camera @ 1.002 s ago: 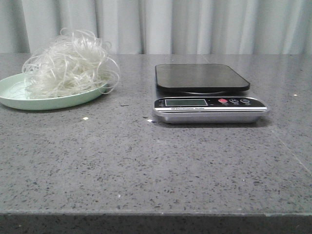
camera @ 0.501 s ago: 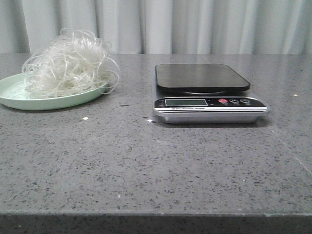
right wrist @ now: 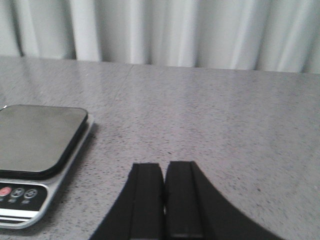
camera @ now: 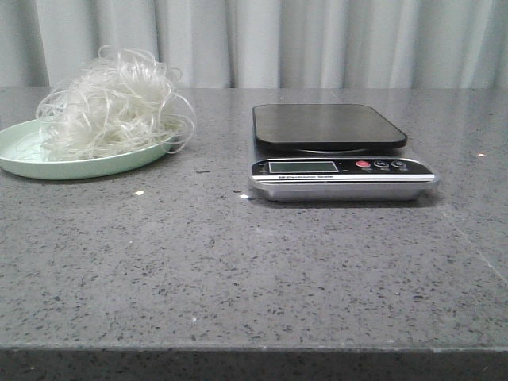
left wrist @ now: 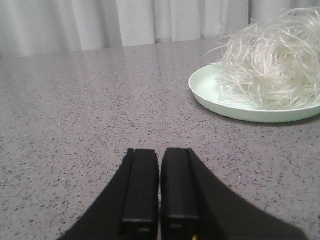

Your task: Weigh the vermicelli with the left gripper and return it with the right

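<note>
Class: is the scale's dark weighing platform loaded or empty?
Empty. The flat black rectangular platform is bare; the whitish vermicelli ball sits on the pale green plate.

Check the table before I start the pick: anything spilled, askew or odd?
Mostly tidy. The vermicelli sits on the green plate, but strands overhang its scale-side rim. Two pale specks lie on the table, one near the plate, one by the scale. Its platform is bare.
</note>
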